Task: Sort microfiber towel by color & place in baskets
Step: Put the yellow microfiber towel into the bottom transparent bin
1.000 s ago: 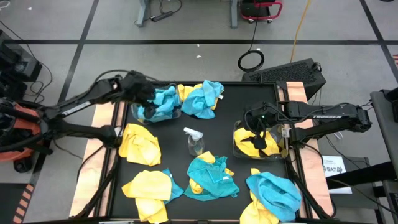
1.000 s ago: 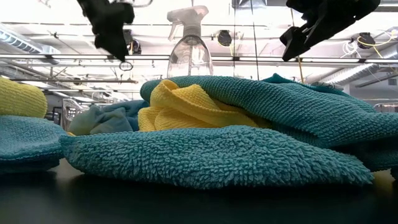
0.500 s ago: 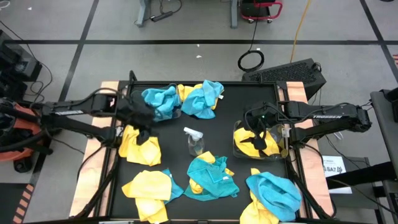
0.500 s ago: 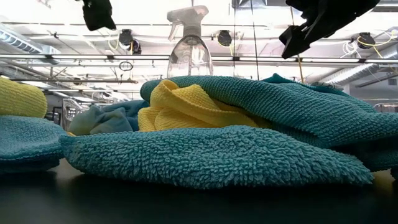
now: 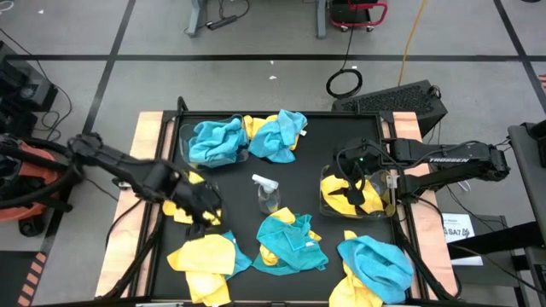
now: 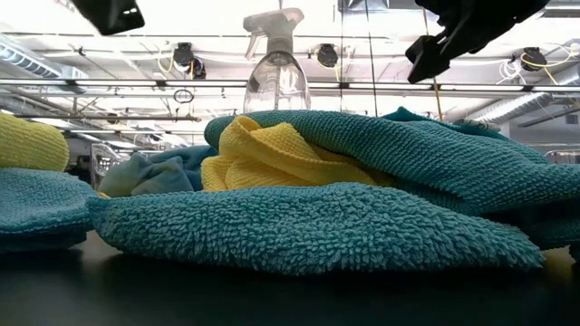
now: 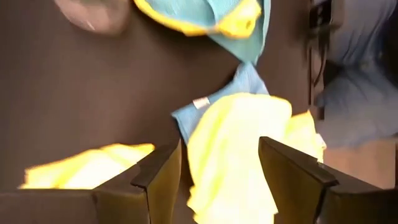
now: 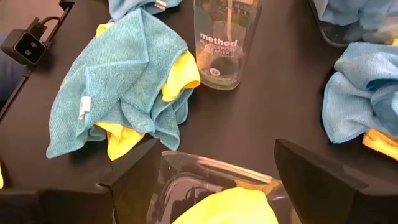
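the left tool (image 5: 203, 207) hovers spread and empty over a yellow towel (image 5: 189, 201) on the bench (image 5: 320, 145). the right tool (image 5: 351, 186) hangs spread above the basket (image 5: 328, 202) of yellow cloths.

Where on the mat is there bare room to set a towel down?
Bare mat lies between the blue towels at the back and the yellow basket; a smaller patch lies left of the spray bottle. The front row is crowded with towels.
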`<action>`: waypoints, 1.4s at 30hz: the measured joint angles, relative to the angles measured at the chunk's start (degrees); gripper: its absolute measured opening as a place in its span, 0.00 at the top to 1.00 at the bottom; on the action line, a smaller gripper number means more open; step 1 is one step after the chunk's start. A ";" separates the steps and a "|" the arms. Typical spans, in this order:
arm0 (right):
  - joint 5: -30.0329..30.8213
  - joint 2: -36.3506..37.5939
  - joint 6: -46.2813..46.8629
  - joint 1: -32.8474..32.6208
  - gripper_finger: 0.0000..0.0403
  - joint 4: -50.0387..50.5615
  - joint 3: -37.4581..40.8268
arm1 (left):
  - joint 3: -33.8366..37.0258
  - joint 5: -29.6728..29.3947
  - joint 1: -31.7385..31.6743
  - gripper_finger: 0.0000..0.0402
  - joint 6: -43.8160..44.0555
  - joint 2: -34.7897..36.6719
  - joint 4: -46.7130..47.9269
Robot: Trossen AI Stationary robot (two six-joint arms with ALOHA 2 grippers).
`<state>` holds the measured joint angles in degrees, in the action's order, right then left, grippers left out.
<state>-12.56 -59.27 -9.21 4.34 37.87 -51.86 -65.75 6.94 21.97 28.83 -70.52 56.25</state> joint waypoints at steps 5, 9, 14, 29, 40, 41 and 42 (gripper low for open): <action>-0.01 0.00 -0.54 0.00 0.24 -0.09 0.00 | 0.02 -0.11 5.60 0.45 5.54 -5.57 0.27; 0.00 0.00 -0.87 0.00 0.24 -0.08 0.00 | 0.02 -0.11 9.34 0.45 9.95 -8.93 0.31; -0.02 0.00 -1.30 0.00 0.24 -0.05 0.00 | 0.02 -0.59 13.06 0.45 13.91 -12.76 0.42; 0.00 0.00 -1.92 0.00 0.24 -0.40 0.00 | 0.94 -4.50 17.26 0.45 14.04 -22.35 5.44; 0.05 0.00 -1.95 0.00 0.24 -0.40 0.00 | 4.15 -3.28 17.28 0.63 13.88 -22.45 -0.17; 0.07 0.00 -1.97 0.00 0.24 -0.40 0.00 | 4.15 -3.23 17.28 0.68 13.85 -22.45 -0.03; 0.09 0.00 -2.02 0.00 0.24 -0.40 0.00 | 4.15 -2.89 17.28 0.73 13.82 -22.45 0.22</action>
<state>-12.47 -59.27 -11.23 4.34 37.47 -51.86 -61.60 4.05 39.24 42.65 -92.97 56.46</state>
